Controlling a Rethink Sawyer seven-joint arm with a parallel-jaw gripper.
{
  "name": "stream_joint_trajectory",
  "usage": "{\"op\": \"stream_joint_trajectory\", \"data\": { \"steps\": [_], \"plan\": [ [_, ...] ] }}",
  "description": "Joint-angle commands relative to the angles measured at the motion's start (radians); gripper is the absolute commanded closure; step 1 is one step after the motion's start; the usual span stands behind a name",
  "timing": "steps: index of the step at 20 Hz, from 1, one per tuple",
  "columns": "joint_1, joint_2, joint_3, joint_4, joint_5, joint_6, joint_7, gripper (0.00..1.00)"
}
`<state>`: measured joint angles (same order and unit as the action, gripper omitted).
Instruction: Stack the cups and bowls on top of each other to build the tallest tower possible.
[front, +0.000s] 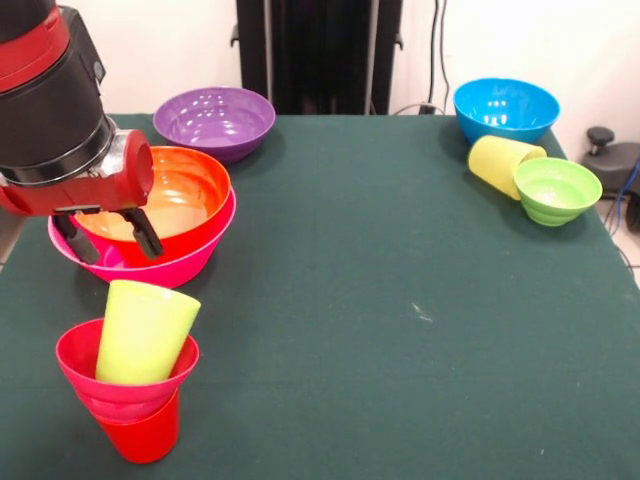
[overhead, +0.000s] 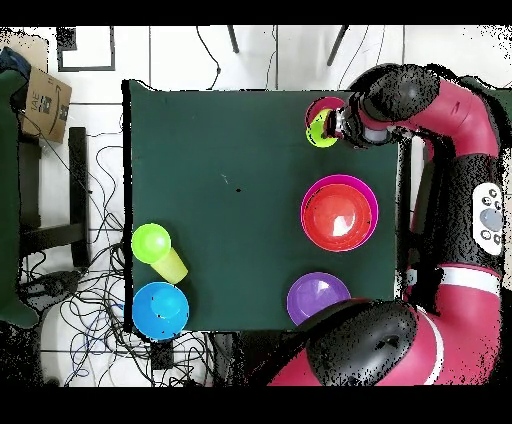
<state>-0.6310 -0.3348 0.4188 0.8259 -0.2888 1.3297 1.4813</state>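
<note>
**Lime cup tilted in the corner stack, gripper spread and empty above it**

A dark green cloth covers the table (front: 400, 300), which stands on a white tiled floor (overhead: 180, 55) strewn with black cables (overhead: 85, 290); a cardboard box (overhead: 45, 100) sits off one side.

At one corner rises the tower (front: 130, 385): a red cup (front: 140, 435) upright, a small magenta bowl (front: 125, 375) on it, and a lime green cup (front: 143, 332) leaning tilted inside that bowl. The gripper (front: 108, 238) hangs just above, fingers spread wide with nothing between them.

Beside the tower, along the same edge, a large orange bowl (front: 175, 195) nests in a large pink bowl (front: 190, 262). The purple bowl (front: 214, 120) sits at the next corner. Across the table, near the opposite edge, the blue bowl (front: 506, 108), a pale yellow cup (front: 497, 160) on its side and a ribbed green bowl (front: 556, 188) cluster together.
</note>
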Motion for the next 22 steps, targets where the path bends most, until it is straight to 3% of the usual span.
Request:
{"op": "stream_joint_trajectory", "data": {
  "steps": [1,3,11,22],
  "plan": [
    [0.016,-0.002,-0.038,0.103,0.015,0.018,0.098,0.0],
    [0.017,-0.002,-0.042,0.103,0.02,0.01,0.097,0.0],
    [0.024,-0.053,-0.063,0.228,0.062,-0.192,0.174,0.0],
    [0.07,-0.094,-0.153,0.309,0.058,-0.41,0.301,0.0]
  ]
}}
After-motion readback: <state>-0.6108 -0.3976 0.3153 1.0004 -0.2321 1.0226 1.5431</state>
